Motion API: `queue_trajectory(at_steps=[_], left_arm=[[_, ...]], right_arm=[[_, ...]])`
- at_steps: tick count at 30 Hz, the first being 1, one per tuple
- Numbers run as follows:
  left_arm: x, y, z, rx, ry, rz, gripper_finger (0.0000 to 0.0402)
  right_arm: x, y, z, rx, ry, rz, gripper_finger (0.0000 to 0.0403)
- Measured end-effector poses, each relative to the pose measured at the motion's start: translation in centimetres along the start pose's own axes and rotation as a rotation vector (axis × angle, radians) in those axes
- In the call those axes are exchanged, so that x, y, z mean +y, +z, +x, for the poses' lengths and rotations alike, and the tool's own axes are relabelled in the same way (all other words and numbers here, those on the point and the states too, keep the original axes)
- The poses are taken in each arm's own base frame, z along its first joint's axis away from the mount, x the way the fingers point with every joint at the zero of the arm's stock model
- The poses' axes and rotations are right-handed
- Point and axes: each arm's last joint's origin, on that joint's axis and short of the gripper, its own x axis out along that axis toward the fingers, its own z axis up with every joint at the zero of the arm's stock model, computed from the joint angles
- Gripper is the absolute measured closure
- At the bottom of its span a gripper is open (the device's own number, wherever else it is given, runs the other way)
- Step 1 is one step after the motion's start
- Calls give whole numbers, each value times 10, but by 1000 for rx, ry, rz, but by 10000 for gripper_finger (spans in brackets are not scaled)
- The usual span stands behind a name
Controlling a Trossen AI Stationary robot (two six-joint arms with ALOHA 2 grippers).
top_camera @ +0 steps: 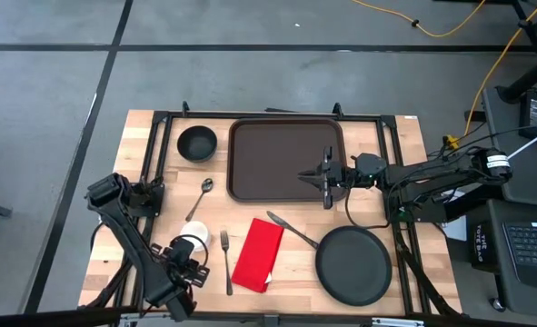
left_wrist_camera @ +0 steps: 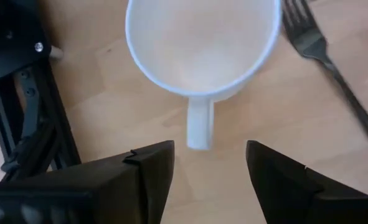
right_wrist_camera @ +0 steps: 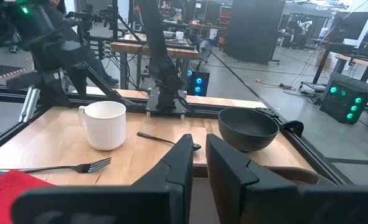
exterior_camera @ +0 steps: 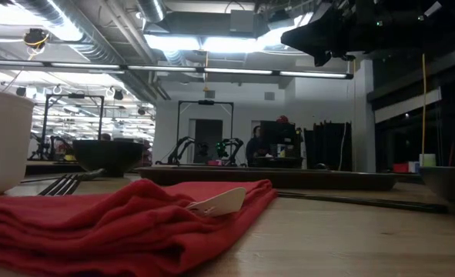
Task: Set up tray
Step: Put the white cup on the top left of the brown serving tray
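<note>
In the high view the tray [top_camera: 277,159] lies at the upper centre of the worktop [top_camera: 141,182], and the right gripper [top_camera: 327,178] hovers over its right edge. The right wrist view shows what the top camera cannot: its fingers [right_wrist_camera: 230,165] stand nearly closed, with only a thin gap and nothing between them. The left gripper [top_camera: 184,263] is at the lower left of the frame; its wrist view shows the fingers [left_wrist_camera: 149,168] spread apart just before the handle of the white mug [left_wrist_camera: 202,43], not touching it, with a fork [left_wrist_camera: 314,43] beside.

Bright ceiling glare, blurred foreground
</note>
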Motion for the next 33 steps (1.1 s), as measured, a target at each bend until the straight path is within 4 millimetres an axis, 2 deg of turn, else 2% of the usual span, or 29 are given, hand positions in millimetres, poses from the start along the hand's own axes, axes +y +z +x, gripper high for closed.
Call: queue_trajectory(at_steps=[7, 18, 33], left_arm=[[2, -4, 9, -47, -32, 13, 210], [6, -9, 28, -31, -10, 15, 210], [6, -9, 30, -27, -12, 15, 219]], right_arm=[[0, 0, 0, 0, 0, 0, 351], [0, 0, 0, 0, 0, 23, 351], [0, 0, 0, 0, 0, 25, 351]])
